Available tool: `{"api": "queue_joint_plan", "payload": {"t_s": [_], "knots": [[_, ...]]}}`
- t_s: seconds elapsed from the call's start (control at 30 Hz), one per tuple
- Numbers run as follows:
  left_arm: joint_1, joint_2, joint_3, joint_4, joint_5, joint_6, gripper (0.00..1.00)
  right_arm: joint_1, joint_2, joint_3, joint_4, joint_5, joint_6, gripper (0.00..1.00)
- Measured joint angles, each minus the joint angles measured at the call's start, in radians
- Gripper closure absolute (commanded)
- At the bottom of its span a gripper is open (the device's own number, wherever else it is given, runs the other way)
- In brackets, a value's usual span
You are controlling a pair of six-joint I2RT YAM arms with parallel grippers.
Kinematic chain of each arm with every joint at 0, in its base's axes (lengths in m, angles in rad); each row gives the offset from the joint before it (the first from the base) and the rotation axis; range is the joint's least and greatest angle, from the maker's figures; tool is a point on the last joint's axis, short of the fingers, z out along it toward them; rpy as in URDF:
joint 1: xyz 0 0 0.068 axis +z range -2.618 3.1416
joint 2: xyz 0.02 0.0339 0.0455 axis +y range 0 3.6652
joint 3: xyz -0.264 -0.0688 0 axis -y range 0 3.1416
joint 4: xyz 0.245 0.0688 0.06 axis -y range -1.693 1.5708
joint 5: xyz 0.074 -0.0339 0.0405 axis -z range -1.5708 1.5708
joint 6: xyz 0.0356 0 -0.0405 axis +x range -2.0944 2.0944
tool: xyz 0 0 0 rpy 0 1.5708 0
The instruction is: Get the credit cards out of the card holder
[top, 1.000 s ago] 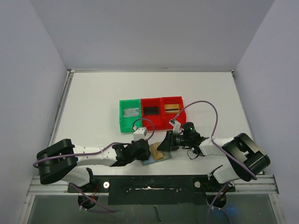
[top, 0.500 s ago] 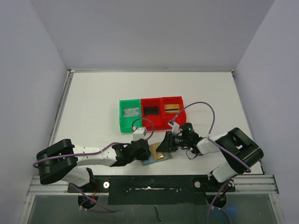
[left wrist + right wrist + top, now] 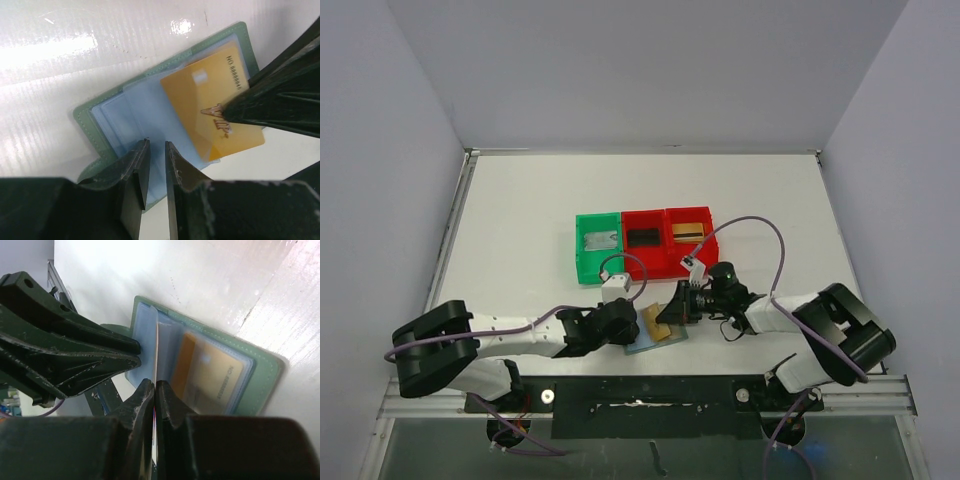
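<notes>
The card holder (image 3: 667,340) lies open near the table's front edge, green-rimmed with clear blue sleeves (image 3: 135,110). My left gripper (image 3: 636,328) is slightly open, and its tips (image 3: 156,142) press down on the blue sleeves. My right gripper (image 3: 667,312) is shut on a gold credit card (image 3: 215,112), which sits slanted and partly out of the holder. In the right wrist view this card is edge-on between the jaws (image 3: 155,384). A second gold card (image 3: 210,375) lies in a sleeve of the holder (image 3: 262,375).
Three bins stand in a row behind the holder. The green bin (image 3: 582,262) holds a silver-grey card, the middle red bin (image 3: 642,262) a black card, and the right red bin (image 3: 689,248) a gold card. The left fingers (image 3: 100,350) lie close beside my right jaws.
Both grippers stay at the holder. The right arm's elbow swung inward and back out. The gold card has barely moved.
</notes>
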Motion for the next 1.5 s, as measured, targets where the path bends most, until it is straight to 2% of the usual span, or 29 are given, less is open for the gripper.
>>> {"api": "queue_joint_plan", "payload": {"t_s": [0.4, 0.47, 0.6, 0.7, 0.83, 1.0, 1.1, 1.2, 1.33, 1.5], "knots": [[0.000, -0.122, -0.012, -0.120, -0.026, 0.002, 0.78, -0.015, -0.314, 0.001, -0.242, 0.110, -0.069, 1.00], [0.000, -0.148, -0.012, -0.131, -0.031, 0.004, 0.74, -0.015, -0.356, 0.005, -0.277, 0.128, -0.079, 1.00], [0.000, -0.193, -0.012, -0.131, -0.027, 0.028, 0.59, -0.019, -0.422, 0.005, -0.329, 0.175, -0.093, 1.00], [0.003, -0.203, -0.006, -0.095, 0.013, 0.051, 0.55, -0.021, -0.488, 0.006, -0.370, 0.237, -0.105, 1.00], [0.011, -0.172, 0.026, 0.005, 0.093, 0.077, 0.55, -0.024, -0.611, 0.005, -0.425, 0.372, -0.114, 1.00], [0.039, -0.053, 0.060, 0.133, 0.162, 0.078, 0.55, -0.033, -0.809, -0.045, -0.475, 0.533, -0.117, 1.00], [0.070, 0.017, 0.059, 0.147, 0.185, 0.071, 0.56, -0.033, -0.904, -0.089, -0.484, 0.585, -0.123, 1.00], [0.091, 0.053, 0.045, 0.144, 0.192, 0.061, 0.60, -0.033, -0.969, -0.117, -0.505, 0.621, -0.142, 1.00], [0.095, 0.039, -0.005, 0.141, 0.187, 0.045, 0.62, -0.033, -1.016, -0.125, -0.520, 0.657, -0.174, 0.99], [0.095, -0.091, -0.085, 0.095, 0.170, 0.026, 0.62, -0.033, -1.057, -0.126, -0.516, 0.684, -0.224, 1.00]]}}
